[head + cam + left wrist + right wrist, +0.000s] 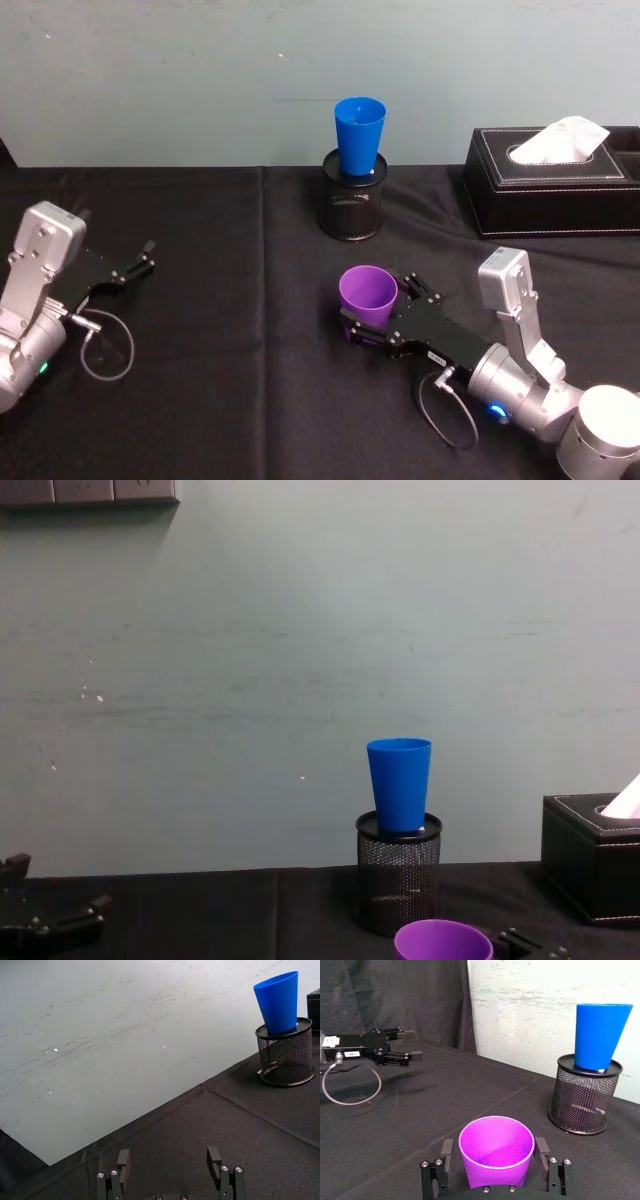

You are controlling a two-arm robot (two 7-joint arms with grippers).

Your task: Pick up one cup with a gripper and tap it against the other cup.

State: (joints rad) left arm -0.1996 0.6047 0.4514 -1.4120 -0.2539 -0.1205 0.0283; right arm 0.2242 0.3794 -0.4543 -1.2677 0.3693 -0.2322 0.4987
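The right gripper (372, 322) bore a small white label, its print too small to read, and its fingers were open around the upright purple cup (367, 293). Bare black tablecloth (230, 330) lay open between it and the blue cup (359, 135), which stood well ahead on an upturned black mesh pen holder (352, 203). Far left, the left gripper (136, 262) rested spread apart.

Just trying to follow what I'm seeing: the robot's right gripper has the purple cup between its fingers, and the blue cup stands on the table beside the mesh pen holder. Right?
Not quite. The blue cup sits on top of the mesh pen holder, as the chest view shows. The right gripper does have the purple cup between its fingers.
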